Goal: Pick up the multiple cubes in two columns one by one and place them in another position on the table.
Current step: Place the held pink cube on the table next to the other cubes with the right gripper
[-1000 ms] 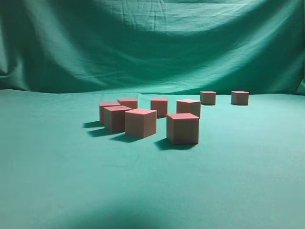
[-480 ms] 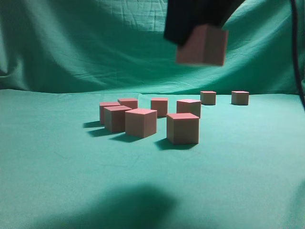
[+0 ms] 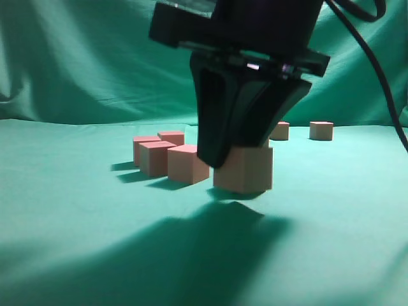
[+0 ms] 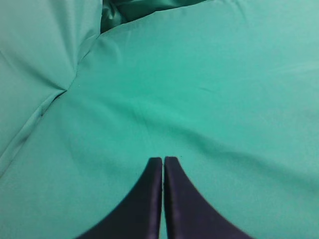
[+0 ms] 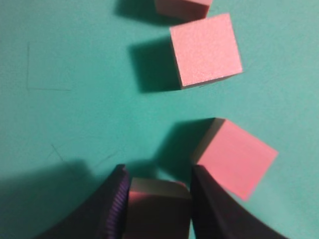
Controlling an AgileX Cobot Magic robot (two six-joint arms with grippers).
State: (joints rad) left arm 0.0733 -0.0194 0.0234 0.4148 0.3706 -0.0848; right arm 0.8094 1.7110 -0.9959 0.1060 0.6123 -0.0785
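My right gripper [image 3: 241,153] [image 5: 159,181] hangs low over the table [image 3: 70,217], shut on a reddish-pink cube [image 3: 250,171] [image 5: 158,209]. That cube sits just above its own shadow at the front of the cluster; contact with the cloth is unclear. Just past it on the right lies a tilted cube [image 5: 234,157], with another cube [image 5: 206,50] farther on. Left of the gripper stand more cubes [image 3: 187,164] [image 3: 155,158]. Two far cubes [image 3: 320,130] [image 3: 280,131] stand at the back right. My left gripper [image 4: 163,160] is shut with nothing in it, over bare cloth.
A creased green drape [image 3: 83,57] rises behind the table. A black cable [image 3: 376,70] runs down the right side from the right arm. Bare cloth [image 3: 344,242] spreads across the front and both sides. The left wrist view shows a cloth fold [image 4: 75,74].
The right arm came into view from above carrying a cube and dropped down to the front of the cluster, now covering the middle cubes. The other cubes have not moved.
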